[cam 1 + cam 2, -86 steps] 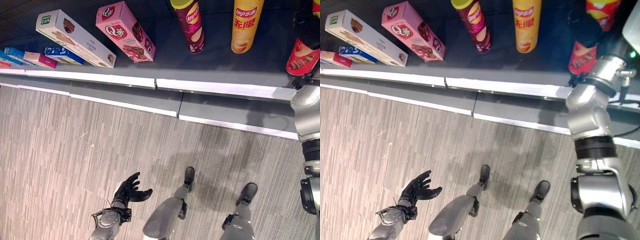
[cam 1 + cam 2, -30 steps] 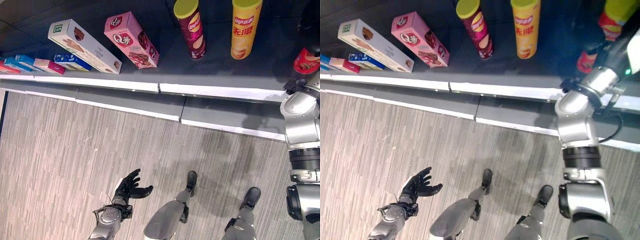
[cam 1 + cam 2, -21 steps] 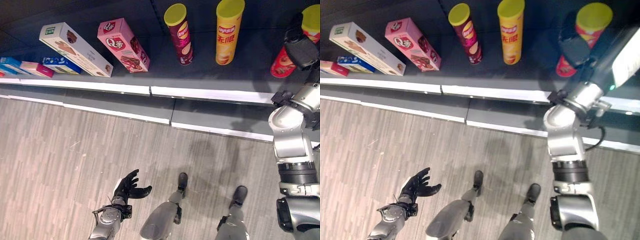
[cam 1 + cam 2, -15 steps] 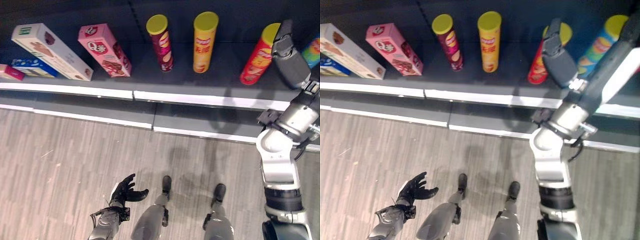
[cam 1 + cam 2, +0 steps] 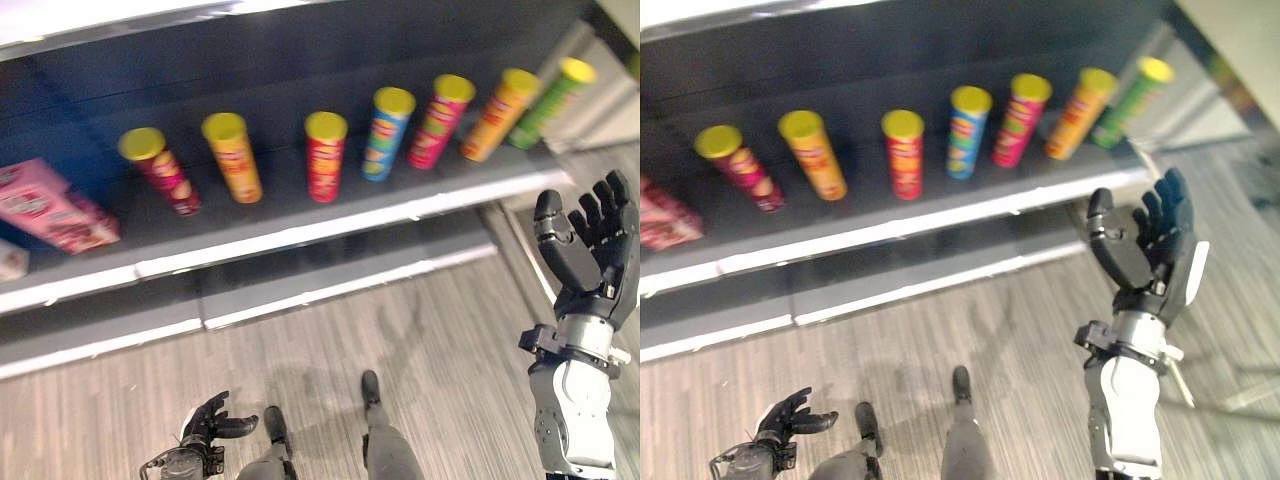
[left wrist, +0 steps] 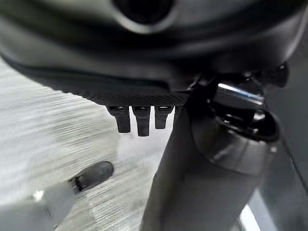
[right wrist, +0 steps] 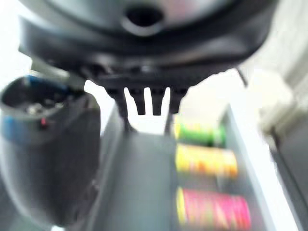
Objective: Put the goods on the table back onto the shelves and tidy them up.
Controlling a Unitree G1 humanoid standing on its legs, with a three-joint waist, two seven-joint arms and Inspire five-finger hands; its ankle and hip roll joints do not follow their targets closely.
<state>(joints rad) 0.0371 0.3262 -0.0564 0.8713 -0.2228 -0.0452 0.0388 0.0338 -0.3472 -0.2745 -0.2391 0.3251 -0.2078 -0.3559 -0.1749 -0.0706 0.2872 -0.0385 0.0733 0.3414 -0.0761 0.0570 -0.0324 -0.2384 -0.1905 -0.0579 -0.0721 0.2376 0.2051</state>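
Observation:
Several crisp tubes with yellow lids stand in a row on the dark shelf (image 5: 300, 225): a maroon tube (image 5: 160, 170), a yellow tube (image 5: 233, 156), a red tube (image 5: 324, 155), a blue tube (image 5: 385, 132), a pink tube (image 5: 441, 119), an orange tube (image 5: 497, 113) and a green tube (image 5: 548, 102). My right hand (image 5: 590, 250) is raised in front of the shelf's right end, open and holding nothing. My left hand (image 5: 205, 428) hangs low over the floor, open and holding nothing.
A pink box (image 5: 50, 205) lies on the shelf at the left. A lower shelf ledge (image 5: 300, 290) juts out under the white edge strip. Striped grey floor (image 5: 420, 380) lies in front of the shelves.
The camera has swung right, bringing more tubes into view. My right hand has drawn back from the red tube and away from the shelf, now raised open. The left hand still hangs open.

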